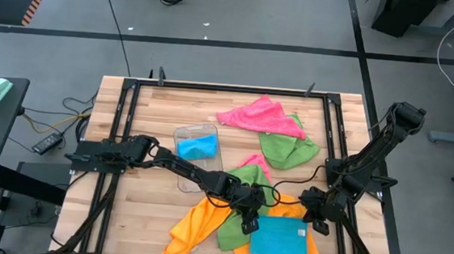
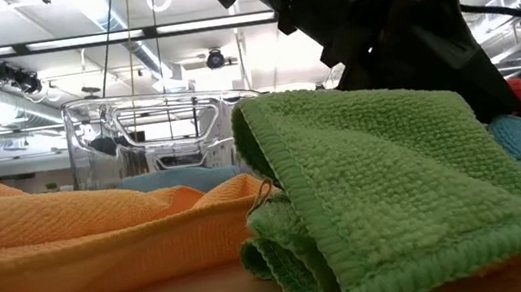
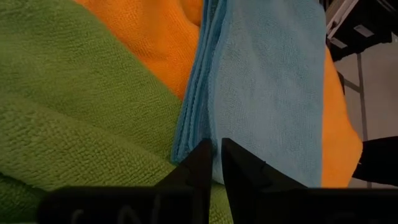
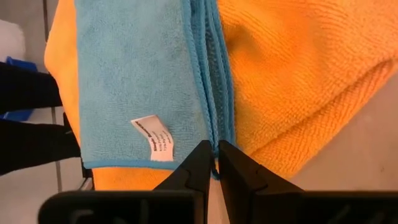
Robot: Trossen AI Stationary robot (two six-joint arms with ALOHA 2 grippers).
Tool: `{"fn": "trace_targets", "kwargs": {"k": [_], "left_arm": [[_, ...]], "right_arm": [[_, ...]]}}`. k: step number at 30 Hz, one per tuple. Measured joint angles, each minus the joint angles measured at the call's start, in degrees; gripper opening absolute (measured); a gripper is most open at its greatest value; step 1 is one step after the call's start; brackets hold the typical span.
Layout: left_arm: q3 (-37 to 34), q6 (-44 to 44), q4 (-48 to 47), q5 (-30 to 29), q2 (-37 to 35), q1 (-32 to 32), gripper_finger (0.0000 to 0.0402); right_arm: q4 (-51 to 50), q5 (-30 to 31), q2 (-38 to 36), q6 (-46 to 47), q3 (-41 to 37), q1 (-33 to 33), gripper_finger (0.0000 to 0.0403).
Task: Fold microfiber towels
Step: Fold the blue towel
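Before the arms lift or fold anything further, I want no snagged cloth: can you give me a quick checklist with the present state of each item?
1. Left gripper pinched on the blue towel at its layered edge: ok.
2. Right gripper pinched on the other end of the same edge: ok.
3. Blue towel's layers aligned: ok.
4. Blue towel free of others: not ok, it lies on the orange towel.
5. Green towel clear of the left gripper: not ok, it lies alongside.
6. Orange cloth caught in either grip: cannot tell.

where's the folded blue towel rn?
High view: folded blue towel lies at the table's near edge, right of centre, on the orange towel, between the left gripper and right gripper.
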Motion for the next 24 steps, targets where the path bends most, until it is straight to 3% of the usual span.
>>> {"fn": "trace_targets", "kwargs": {"k": [10,24], "left_arm": [[0.02,-0.04,0.77,0.02,-0.08,0.0,0.0048],[0.04,-2.63,6.15,3.44,-0.12,0.04,0.0046]], "right_arm": [[-0.28,0.55,0.02,-1.42,0.02,0.0,0.0045],[-0.25,1.31,0.02,2.83,0.04,0.0,0.011]]}}
